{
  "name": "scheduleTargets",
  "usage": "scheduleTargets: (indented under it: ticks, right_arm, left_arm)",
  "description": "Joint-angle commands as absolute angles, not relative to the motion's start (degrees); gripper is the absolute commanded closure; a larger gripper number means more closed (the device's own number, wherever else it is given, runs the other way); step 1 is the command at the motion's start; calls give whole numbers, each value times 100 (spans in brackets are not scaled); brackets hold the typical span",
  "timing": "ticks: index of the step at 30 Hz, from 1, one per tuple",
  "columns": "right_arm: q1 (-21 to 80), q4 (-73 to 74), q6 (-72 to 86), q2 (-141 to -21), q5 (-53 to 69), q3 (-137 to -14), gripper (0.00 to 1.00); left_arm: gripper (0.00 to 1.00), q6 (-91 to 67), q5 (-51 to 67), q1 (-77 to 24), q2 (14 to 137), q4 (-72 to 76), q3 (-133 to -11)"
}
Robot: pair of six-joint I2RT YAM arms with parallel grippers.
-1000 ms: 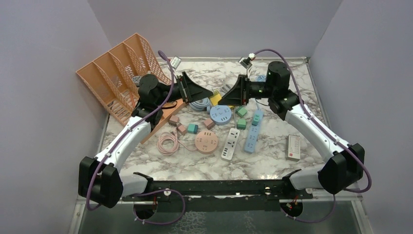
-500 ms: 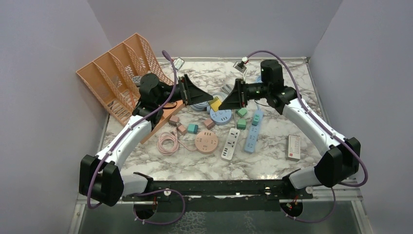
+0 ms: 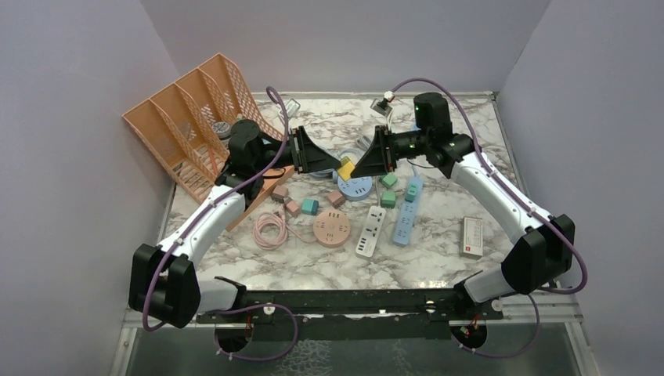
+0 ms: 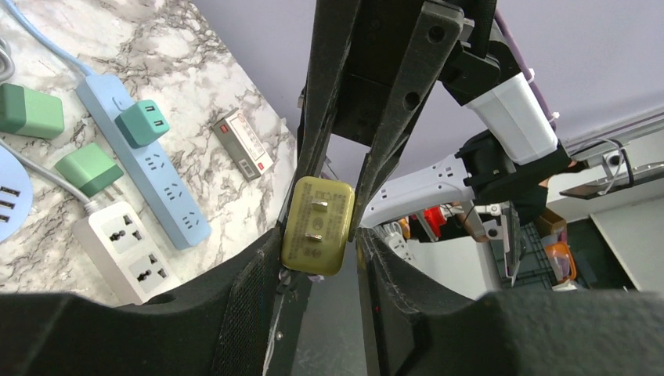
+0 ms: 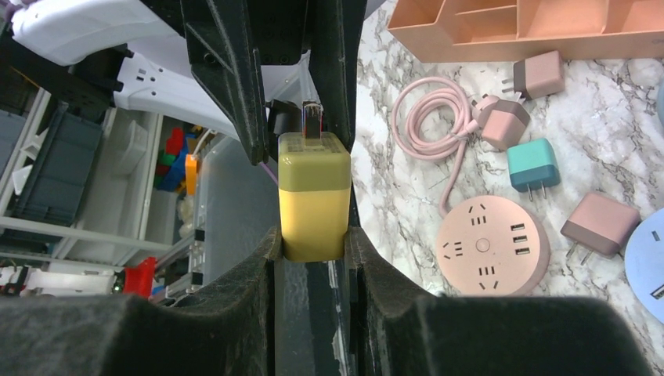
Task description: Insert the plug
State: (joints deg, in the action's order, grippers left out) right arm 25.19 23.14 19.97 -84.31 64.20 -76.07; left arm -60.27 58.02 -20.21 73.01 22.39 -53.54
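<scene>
Centre of the overhead view, above the marble surface (image 3: 438,262): the left gripper (image 3: 332,160) and right gripper (image 3: 360,165) stand tip to tip. The yellow plug (image 3: 345,168) is between them, held clear of the surface.

Right jaws — pinching the plug by two opposite sides; the right wrist view shows it at mid-frame, seated between the two pads.

Left jaws — spread, one finger on either side of the far end of the plug. In the right wrist view a narrow gap shows between the plug and the finger at the left of that frame. Contact on the other side cannot be told.

In the left wrist view the plug sits just below mid-frame, its two prongs (image 4: 319,206) facing that camera.

On the surface below the grippers:
- A round blue socket hub (image 3: 355,186) lies directly under the meeting point.
- A round pink socket hub (image 3: 331,228) lies lower in the frame.
- A white power strip (image 3: 371,230) and a blue power strip (image 3: 405,213) lie side by side, right of the pink hub.
- A coiled pink cable (image 3: 270,230) lies left of the pink hub.

An orange file rack (image 3: 192,117) stands at upper left. A small white-and-red box (image 3: 472,237) lies alone at right, well apart from the strips.
</scene>
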Motion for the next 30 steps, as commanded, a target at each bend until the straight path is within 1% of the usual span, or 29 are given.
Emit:
scheduleTargets:
  ticks: [1,8,10,12,13,15,17,18,19,21,24,25,27,30]
  right_arm:
    - [2529,2405,1767,-8529,6595,-7801,96]
    - [2525,2066,1926,-8510,6556,-7730,95]
    - [2530,1828,2076,-8425,6440,-7615,92]
    - [2528,1305,2414,-8287,6282,-7431,88]
    - [2529,1055,2633,-8220,6222,-7325,83]
    - [2531,446,3202,-8083,6033,-7029,74]
    - [2527,-274,3887,-7918,5767,-6656,64]
    - [2531,-578,4255,-7822,5521,-6466,58]
    - [2530,-907,4588,-7709,5223,-6266,53]
    - [2531,-1460,5382,-7470,4426,-5816,47]
    - [2539,-3088,6642,-7278,3702,-4960,45]
    - [2540,-3416,6896,-7270,3557,-4747,45]
    - [2546,-3632,7032,-7321,3474,-4773,44]
    - [2565,-3395,6988,-7512,3572,-5086,43]
  left_arm:
    - [58,-5820,6090,-2046,7335,2236,-5352]
    - [59,-5731,6108,-2082,7440,2120,-5344]
    - [67,-5471,6094,-2074,7511,1771,-5490]
    - [77,-4980,5899,-2074,7559,1082,-5794]
    - [82,-4832,5797,-2073,7566,889,-5913]
    - [83,-4876,5650,-2070,7526,935,-5992]
    - [86,-5319,5498,-2073,7463,1458,-5887]
    - [87,-5588,5414,-2076,7432,1735,-5798]
    - [87,-5817,5210,-2079,7409,1904,-5744]
    - [87,-6089,4795,-2131,7340,2047,-5689]
    - [87,-6536,4263,-2179,7295,2212,-5672]
    - [87,-6714,4122,-2186,7295,2277,-5651]
    - [87,-7050,3920,-2212,7301,2496,-5598]
    - [89,-7444,3642,-2273,7317,2561,-5546]
